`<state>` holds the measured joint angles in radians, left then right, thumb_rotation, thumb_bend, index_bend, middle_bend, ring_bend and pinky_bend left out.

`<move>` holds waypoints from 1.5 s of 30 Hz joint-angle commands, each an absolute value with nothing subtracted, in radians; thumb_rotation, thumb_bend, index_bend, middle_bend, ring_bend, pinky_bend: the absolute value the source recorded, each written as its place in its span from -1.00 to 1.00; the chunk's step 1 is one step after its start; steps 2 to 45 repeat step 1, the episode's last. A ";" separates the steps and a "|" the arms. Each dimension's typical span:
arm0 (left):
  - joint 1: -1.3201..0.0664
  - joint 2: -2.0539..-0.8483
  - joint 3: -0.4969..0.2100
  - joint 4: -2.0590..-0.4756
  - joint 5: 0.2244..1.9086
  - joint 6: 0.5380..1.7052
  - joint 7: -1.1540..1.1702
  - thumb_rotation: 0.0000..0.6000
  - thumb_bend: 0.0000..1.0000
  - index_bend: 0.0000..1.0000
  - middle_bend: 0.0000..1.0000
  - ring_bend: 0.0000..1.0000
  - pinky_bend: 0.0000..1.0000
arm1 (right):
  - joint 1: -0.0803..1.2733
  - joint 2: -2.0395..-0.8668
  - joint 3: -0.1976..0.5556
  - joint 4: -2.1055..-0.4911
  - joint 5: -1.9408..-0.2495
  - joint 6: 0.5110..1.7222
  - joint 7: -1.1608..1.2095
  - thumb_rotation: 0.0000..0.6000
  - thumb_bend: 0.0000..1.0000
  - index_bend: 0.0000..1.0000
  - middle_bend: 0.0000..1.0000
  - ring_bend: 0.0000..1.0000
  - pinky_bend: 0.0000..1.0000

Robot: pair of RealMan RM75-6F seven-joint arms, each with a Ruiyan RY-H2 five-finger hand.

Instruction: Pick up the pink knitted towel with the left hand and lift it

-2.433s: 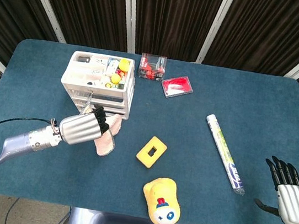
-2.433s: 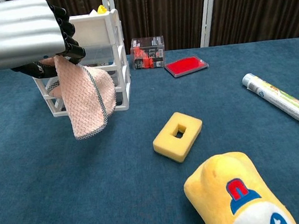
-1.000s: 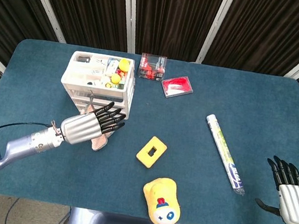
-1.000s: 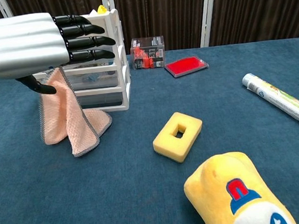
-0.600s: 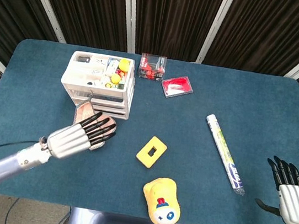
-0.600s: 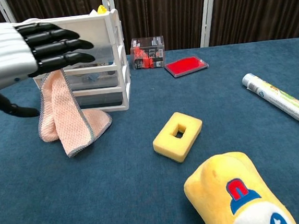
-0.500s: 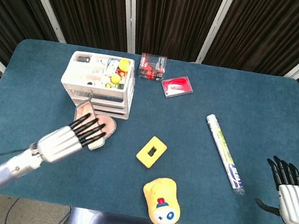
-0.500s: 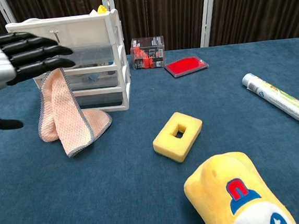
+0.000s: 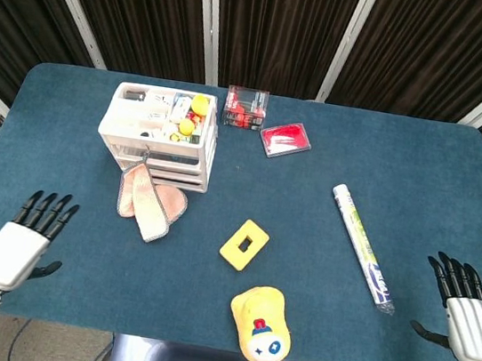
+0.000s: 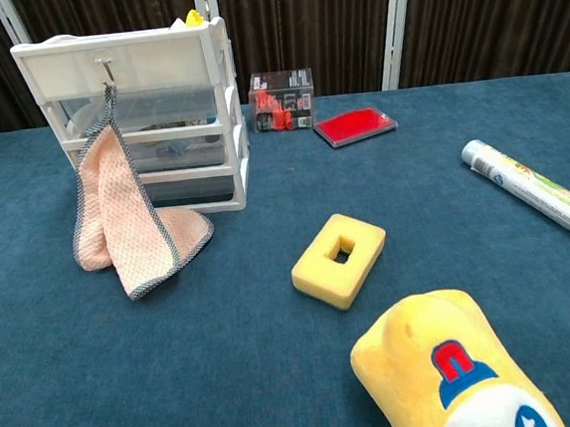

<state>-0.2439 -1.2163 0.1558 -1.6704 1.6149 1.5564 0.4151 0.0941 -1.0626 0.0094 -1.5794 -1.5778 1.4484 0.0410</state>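
The pink knitted towel (image 9: 150, 202) with a dark edge hangs by its loop from a drawer knob of the white drawer unit (image 9: 160, 131) and slumps onto the table; the chest view shows this towel (image 10: 126, 227) draped against the drawer unit (image 10: 142, 66). My left hand (image 9: 24, 242) is at the near left of the table, far from the towel, fingers spread and holding nothing. My right hand (image 9: 465, 313) rests at the near right edge, fingers apart and empty. Neither hand appears in the chest view.
A yellow foam block (image 9: 244, 244), a yellow plush toy (image 9: 261, 323) and a rolled tube (image 9: 363, 245) lie on the blue table. A red flat case (image 9: 284, 139) and a clear box of red items (image 9: 246, 108) sit at the back.
My left hand let go of the towel and drew back to the near left edge. The towel stays hooked on the drawer unit, slumped on the table. The right hand has not moved.
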 commanded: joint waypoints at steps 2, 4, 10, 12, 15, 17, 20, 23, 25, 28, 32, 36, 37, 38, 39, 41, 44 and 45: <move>-0.202 -1.237 0.138 -1.655 1.605 1.609 0.354 0.86 -1.00 -1.00 -1.00 -1.00 -1.00 | 0.094 -1.063 0.010 -1.577 -1.577 1.448 0.043 1.00 -0.99 -1.00 -1.00 -1.00 -1.00; -0.202 -1.237 0.138 -1.655 1.605 1.609 0.354 0.86 -1.00 -1.00 -1.00 -1.00 -1.00 | 0.094 -1.063 0.010 -1.577 -1.577 1.448 0.043 1.00 -0.99 -1.00 -1.00 -1.00 -1.00; -0.202 -1.237 0.138 -1.655 1.605 1.609 0.354 0.86 -1.00 -1.00 -1.00 -1.00 -1.00 | 0.094 -1.063 0.010 -1.577 -1.577 1.448 0.043 1.00 -0.99 -1.00 -1.00 -1.00 -1.00; -0.202 -1.237 0.138 -1.655 1.605 1.609 0.354 0.86 -1.00 -1.00 -1.00 -1.00 -1.00 | 0.094 -1.063 0.010 -1.577 -1.577 1.448 0.043 1.00 -0.99 -1.00 -1.00 -1.00 -1.00; -0.202 -1.237 0.138 -1.655 1.605 1.609 0.354 0.86 -1.00 -1.00 -1.00 -1.00 -1.00 | 0.094 -1.063 0.010 -1.577 -1.577 1.448 0.043 1.00 -0.99 -1.00 -1.00 -1.00 -1.00; -0.202 -1.237 0.138 -1.655 1.605 1.609 0.354 0.86 -1.00 -1.00 -1.00 -1.00 -1.00 | 0.094 -1.063 0.010 -1.577 -1.577 1.448 0.043 1.00 -0.99 -1.00 -1.00 -1.00 -1.00; -0.202 -1.237 0.138 -1.655 1.605 1.609 0.354 0.86 -1.00 -1.00 -1.00 -1.00 -1.00 | 0.094 -1.063 0.010 -1.577 -1.577 1.448 0.043 1.00 -0.99 -1.00 -1.00 -1.00 -1.00; -0.202 -1.237 0.138 -1.655 1.605 1.609 0.354 0.86 -1.00 -1.00 -1.00 -1.00 -1.00 | 0.094 -1.063 0.010 -1.577 -1.577 1.448 0.043 1.00 -0.99 -1.00 -1.00 -1.00 -1.00; -0.202 -1.237 0.138 -1.655 1.605 1.609 0.354 0.86 -1.00 -1.00 -1.00 -1.00 -1.00 | 0.094 -1.063 0.010 -1.577 -1.577 1.448 0.043 1.00 -0.99 -1.00 -1.00 -1.00 -1.00; -0.202 -1.237 0.138 -1.655 1.605 1.609 0.354 0.86 -1.00 -1.00 -1.00 -1.00 -1.00 | 0.094 -1.063 0.010 -1.577 -1.577 1.448 0.043 1.00 -0.99 -1.00 -1.00 -1.00 -1.00; -0.202 -1.237 0.138 -1.655 1.605 1.609 0.354 0.86 -1.00 -1.00 -1.00 -1.00 -1.00 | 0.094 -1.063 0.010 -1.577 -1.577 1.448 0.043 1.00 -0.99 -1.00 -1.00 -1.00 -1.00; -0.202 -1.237 0.138 -1.655 1.605 1.609 0.354 0.86 -1.00 -1.00 -1.00 -1.00 -1.00 | 0.094 -1.063 0.010 -1.577 -1.577 1.448 0.043 1.00 -0.99 -1.00 -1.00 -1.00 -1.00; -0.202 -1.237 0.138 -1.655 1.605 1.609 0.354 0.86 -1.00 -1.00 -1.00 -1.00 -1.00 | 0.094 -1.063 0.010 -1.577 -1.577 1.448 0.043 1.00 -0.99 -1.00 -1.00 -1.00 -1.00; -0.202 -1.237 0.138 -1.655 1.605 1.609 0.354 0.86 -1.00 -1.00 -1.00 -1.00 -1.00 | 0.094 -1.063 0.010 -1.577 -1.577 1.448 0.043 1.00 -0.99 -1.00 -1.00 -1.00 -1.00; -0.202 -1.237 0.138 -1.655 1.605 1.609 0.354 0.86 -1.00 -1.00 -1.00 -1.00 -1.00 | 0.094 -1.063 0.010 -1.577 -1.577 1.448 0.043 1.00 -0.99 -1.00 -1.00 -1.00 -1.00; -0.202 -1.237 0.138 -1.655 1.605 1.609 0.354 0.86 -1.00 -1.00 -1.00 -1.00 -1.00 | 0.094 -1.063 0.010 -1.577 -1.577 1.448 0.043 1.00 -0.99 -1.00 -1.00 -1.00 -1.00; -0.202 -1.237 0.138 -1.655 1.605 1.609 0.354 0.86 -1.00 -1.00 -1.00 -1.00 -1.00 | 0.094 -1.063 0.010 -1.577 -1.577 1.448 0.043 1.00 -0.99 -1.00 -1.00 -1.00 -1.00; -0.202 -1.237 0.138 -1.655 1.605 1.609 0.354 0.86 -1.00 -1.00 -1.00 -1.00 -1.00 | 0.094 -1.063 0.010 -1.577 -1.577 1.448 0.043 1.00 -0.99 -1.00 -1.00 -1.00 -1.00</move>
